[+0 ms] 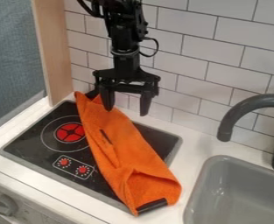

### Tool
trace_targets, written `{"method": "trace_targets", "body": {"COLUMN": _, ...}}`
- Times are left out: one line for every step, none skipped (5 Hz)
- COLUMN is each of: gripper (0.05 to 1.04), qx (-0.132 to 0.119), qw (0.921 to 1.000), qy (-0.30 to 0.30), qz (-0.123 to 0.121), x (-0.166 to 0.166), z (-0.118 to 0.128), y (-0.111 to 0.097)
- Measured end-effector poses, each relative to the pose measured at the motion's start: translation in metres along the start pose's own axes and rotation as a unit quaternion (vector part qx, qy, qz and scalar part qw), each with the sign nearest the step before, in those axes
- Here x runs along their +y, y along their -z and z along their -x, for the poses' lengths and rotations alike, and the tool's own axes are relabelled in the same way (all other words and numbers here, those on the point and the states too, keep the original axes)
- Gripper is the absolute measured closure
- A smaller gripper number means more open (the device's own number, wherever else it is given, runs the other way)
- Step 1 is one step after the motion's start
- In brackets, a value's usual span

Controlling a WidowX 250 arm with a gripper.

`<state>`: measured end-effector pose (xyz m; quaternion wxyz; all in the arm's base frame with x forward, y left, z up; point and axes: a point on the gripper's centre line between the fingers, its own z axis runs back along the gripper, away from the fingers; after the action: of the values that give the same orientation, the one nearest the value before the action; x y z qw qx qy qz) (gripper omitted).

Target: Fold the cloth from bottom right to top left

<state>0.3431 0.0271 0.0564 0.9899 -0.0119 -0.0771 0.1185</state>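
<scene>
Lying slantwise across the black stove [30, 142], the orange cloth [133, 146] reached the counter [198, 148] at bottom right; that end seemed yet to be folded toward top left. Near its far end hung the gripper [126, 112], jaws apart, empty.

A black stove [36, 139] sits beside a gray sink [244, 186] with a dark faucet [238, 113].
</scene>
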Motion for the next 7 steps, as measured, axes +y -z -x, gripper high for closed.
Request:
{"method": "trace_targets", "body": {"gripper": 0.085, "qx": 0.018, "qw": 0.9998, "qy": 0.002, "qz": -0.004, "x": -0.001, "z": 0.006, "y": 0.01}}
{"method": "trace_targets", "body": {"gripper": 0.085, "qx": 0.042, "qw": 0.9988, "qy": 0.015, "qz": -0.02, "x": -0.002, "z": 0.016, "y": 0.015}}
{"method": "trace_targets", "body": {"gripper": 0.085, "qx": 0.056, "qw": 0.9973, "qy": 0.042, "qz": -0.023, "x": 0.001, "z": 0.034, "y": 0.022}}
{"method": "trace_targets", "body": {"gripper": 0.084, "qx": 0.03, "qw": 0.9954, "qy": 0.091, "qz": -0.001, "x": -0.004, "z": 0.052, "y": 0.013}}
{"method": "trace_targets", "body": {"gripper": 0.084, "qx": 0.035, "qw": 0.9832, "qy": 0.179, "qz": -0.002, "x": -0.033, "z": 0.074, "y": 0.023}}
{"method": "trace_targets", "body": {"gripper": 0.085, "qx": 0.032, "qw": 0.9706, "qy": 0.238, "qz": 0.007, "x": -0.055, "z": 0.081, "y": 0.023}}
{"method": "trace_targets", "body": {"gripper": 0.085, "qx": 0.024, "qw": 0.9598, "qy": 0.28, "qz": -0.004, "x": -0.071, "z": 0.088, "y": 0.023}}
